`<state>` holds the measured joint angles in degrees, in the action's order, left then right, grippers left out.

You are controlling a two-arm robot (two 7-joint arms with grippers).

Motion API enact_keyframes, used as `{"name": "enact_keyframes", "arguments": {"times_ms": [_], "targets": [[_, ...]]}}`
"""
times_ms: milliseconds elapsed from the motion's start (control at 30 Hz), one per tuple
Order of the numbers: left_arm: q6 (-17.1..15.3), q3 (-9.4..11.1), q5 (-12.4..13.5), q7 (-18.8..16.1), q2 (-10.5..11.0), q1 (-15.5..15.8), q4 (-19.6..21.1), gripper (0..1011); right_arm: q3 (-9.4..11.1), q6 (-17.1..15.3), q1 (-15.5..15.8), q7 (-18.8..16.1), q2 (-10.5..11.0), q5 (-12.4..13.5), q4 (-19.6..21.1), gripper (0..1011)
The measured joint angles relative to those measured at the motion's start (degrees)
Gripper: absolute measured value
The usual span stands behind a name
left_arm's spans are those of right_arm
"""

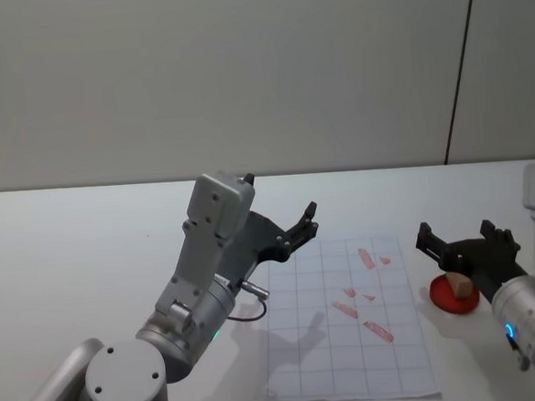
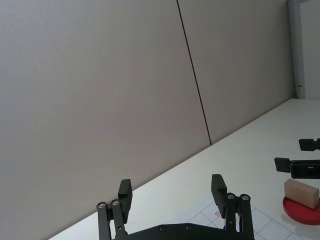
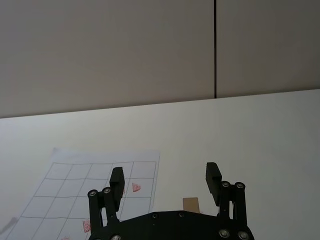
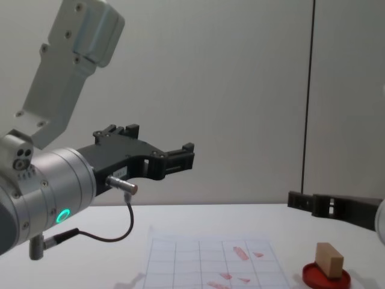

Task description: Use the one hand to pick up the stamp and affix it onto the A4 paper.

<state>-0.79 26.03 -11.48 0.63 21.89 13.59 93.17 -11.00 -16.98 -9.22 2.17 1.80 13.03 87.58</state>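
The stamp (image 1: pixel 456 285), unmarked as far as can be made out, sits tilted on the red ink-pad dish (image 1: pixel 454 300), just beside the right edge of the A4 paper (image 1: pixel 306 363), whose grid carries several red marks. The right gripper (image 1: pixel 461 243) hangs above the stamp, reaching forward, fingers spread and holding nothing. The left gripper (image 1: pixel 299 229) is raised over the paper's far left corner, fingers likewise apart and empty, a cable (image 4: pixel 117 232) looping below its wrist.
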Motion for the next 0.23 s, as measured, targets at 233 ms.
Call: {"name": "enact_keyframes", "arguments": {"times_ms": [233], "targets": [[0.0, 0.0, 0.0, 0.0, 0.0, 0.0, 0.0, 1002, 0.05, 0.46, 0.31, -0.4, 0.13, 0.24, 0.73, 1001]]}}
